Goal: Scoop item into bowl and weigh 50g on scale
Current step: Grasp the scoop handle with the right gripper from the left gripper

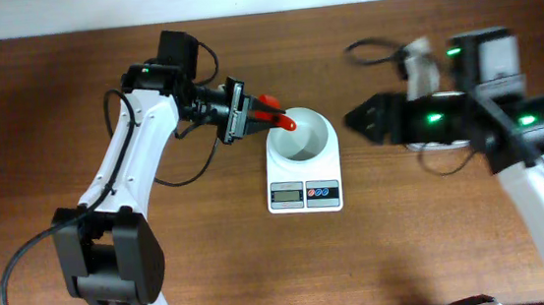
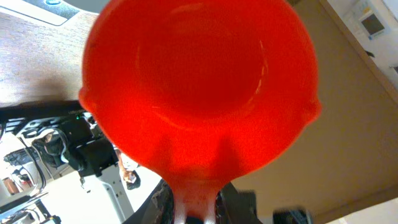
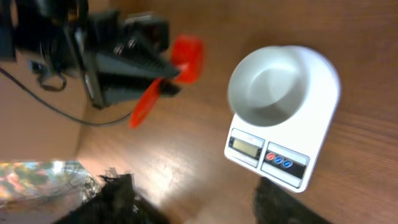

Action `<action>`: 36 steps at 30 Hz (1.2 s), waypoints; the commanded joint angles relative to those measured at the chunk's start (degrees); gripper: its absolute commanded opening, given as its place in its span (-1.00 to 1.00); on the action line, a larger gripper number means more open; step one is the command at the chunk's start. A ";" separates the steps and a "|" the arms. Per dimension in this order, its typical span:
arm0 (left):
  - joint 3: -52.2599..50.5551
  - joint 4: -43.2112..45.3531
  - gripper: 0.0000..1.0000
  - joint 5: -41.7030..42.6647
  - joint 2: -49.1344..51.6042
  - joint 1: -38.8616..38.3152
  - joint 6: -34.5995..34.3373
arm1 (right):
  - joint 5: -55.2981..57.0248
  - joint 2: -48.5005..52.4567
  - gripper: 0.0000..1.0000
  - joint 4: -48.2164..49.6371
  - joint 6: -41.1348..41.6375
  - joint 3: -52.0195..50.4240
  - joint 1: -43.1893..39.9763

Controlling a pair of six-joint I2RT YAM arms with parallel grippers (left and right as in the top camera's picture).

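Note:
The white bowl (image 1: 300, 136) stands on the white scale (image 1: 305, 195) at the table's middle; it looks empty in the right wrist view (image 3: 268, 87), where the scale (image 3: 317, 134) shows too. My left gripper (image 1: 247, 112) is shut on the handle of a red scoop (image 1: 277, 118), whose head is at the bowl's left rim. In the left wrist view the scoop (image 2: 199, 81) fills the frame and the jaws (image 2: 196, 208) clamp its handle. My right gripper (image 1: 356, 120) is open and empty, to the right of the bowl; its fingers (image 3: 199, 202) are spread. No beans are in view.
A black cable (image 1: 372, 50) loops from my right arm at the back right. Something shiny and foil-like (image 3: 37, 180) shows at the lower left of the right wrist view. The left arm's base stands at the front left.

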 commanded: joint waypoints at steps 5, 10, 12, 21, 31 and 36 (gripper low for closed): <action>0.61 0.48 -1.00 -1.33 -0.48 -0.33 -3.04 | 5.75 0.17 0.97 15.21 6.10 0.52 10.54; 0.61 0.48 -1.00 -0.90 -0.48 -0.35 -6.27 | 9.64 2.84 0.04 15.76 17.40 0.50 12.00; 0.61 0.48 -1.00 -1.01 -0.48 -0.35 -6.47 | 9.66 4.83 0.06 14.36 17.38 0.50 13.99; 0.61 0.48 -1.00 -4.17 -0.48 -1.86 -6.34 | 10.99 15.93 -0.26 15.82 17.84 0.50 19.45; 0.61 1.99 -1.00 -5.20 -0.48 -0.83 -6.03 | 12.83 15.61 0.28 18.64 18.86 2.54 17.68; 0.61 2.84 -1.00 -5.27 -0.48 -0.74 -6.88 | 12.85 15.61 -0.05 18.71 18.88 3.26 16.11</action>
